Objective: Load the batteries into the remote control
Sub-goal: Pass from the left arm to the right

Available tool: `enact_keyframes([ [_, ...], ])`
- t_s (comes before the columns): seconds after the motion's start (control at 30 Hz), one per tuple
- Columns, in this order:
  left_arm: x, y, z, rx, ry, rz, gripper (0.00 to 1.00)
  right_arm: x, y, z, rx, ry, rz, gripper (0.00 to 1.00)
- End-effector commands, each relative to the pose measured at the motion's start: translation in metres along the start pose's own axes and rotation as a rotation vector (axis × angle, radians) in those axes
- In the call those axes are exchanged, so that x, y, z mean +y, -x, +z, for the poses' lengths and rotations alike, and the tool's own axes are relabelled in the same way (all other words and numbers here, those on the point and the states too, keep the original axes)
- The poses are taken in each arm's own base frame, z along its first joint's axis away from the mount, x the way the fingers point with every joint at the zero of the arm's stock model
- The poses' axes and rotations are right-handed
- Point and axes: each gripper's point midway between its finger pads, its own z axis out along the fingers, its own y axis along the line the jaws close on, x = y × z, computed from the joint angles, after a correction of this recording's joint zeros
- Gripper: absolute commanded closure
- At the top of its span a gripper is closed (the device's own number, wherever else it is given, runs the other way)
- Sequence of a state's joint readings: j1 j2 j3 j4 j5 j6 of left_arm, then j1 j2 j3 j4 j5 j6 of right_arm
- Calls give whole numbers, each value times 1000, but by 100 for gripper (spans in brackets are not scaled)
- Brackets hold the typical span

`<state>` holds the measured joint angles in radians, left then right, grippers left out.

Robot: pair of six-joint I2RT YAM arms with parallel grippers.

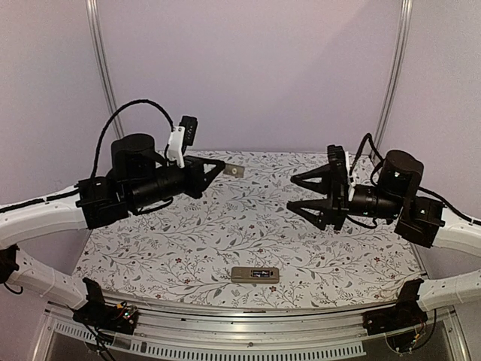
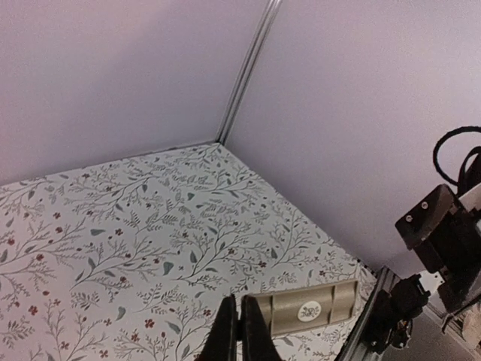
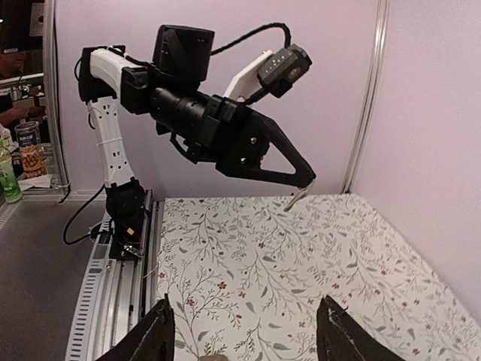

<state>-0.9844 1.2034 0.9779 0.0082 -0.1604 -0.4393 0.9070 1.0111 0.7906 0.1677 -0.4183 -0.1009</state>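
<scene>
The remote control (image 1: 255, 274) lies tan back up near the table's front edge, its dark oblong recess showing. I cannot tell whether batteries lie in the recess, and I see no loose ones. My left gripper (image 1: 223, 167) is raised over the back of the table and shut on the small tan cover panel (image 1: 235, 171). In the left wrist view the gripper (image 2: 240, 302) pinches one end of the panel (image 2: 308, 308), which bears a white sticker. My right gripper (image 1: 292, 192) is open and empty, held high at the right, pointing left. Its jaws stand wide apart in its wrist view (image 3: 246, 302).
The floral table cover (image 1: 188, 241) ends at a metal rail (image 1: 225, 331) in front. Lilac walls close the back and sides. The left arm (image 3: 203, 120) and held panel (image 3: 297, 198) show in the right wrist view. A tan sliver (image 3: 213, 358) sits at that view's bottom edge.
</scene>
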Motion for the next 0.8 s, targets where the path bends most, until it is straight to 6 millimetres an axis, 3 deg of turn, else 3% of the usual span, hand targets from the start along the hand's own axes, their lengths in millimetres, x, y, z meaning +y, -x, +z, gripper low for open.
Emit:
enact_keyframes([
  [0.0,-82,45,-11,-106,-389,63,100,29,35,-22,-168,84,-552,34],
  [0.13,-115,49,-15,-90,-563,48,100,50,71,-31,-297,148,-890,34],
  [0.23,-135,51,-21,-93,-668,38,100,50,85,-25,-324,150,-965,35],
  [0.5,-149,41,-17,-59,-740,8,100,44,86,1,-341,148,-1044,37],
  [0.67,-152,42,-20,-73,-759,2,100,48,81,6,-348,186,-1059,35],
  [0.77,-152,38,-16,-67,-762,-3,100,43,86,11,-360,163,-1055,39],
])
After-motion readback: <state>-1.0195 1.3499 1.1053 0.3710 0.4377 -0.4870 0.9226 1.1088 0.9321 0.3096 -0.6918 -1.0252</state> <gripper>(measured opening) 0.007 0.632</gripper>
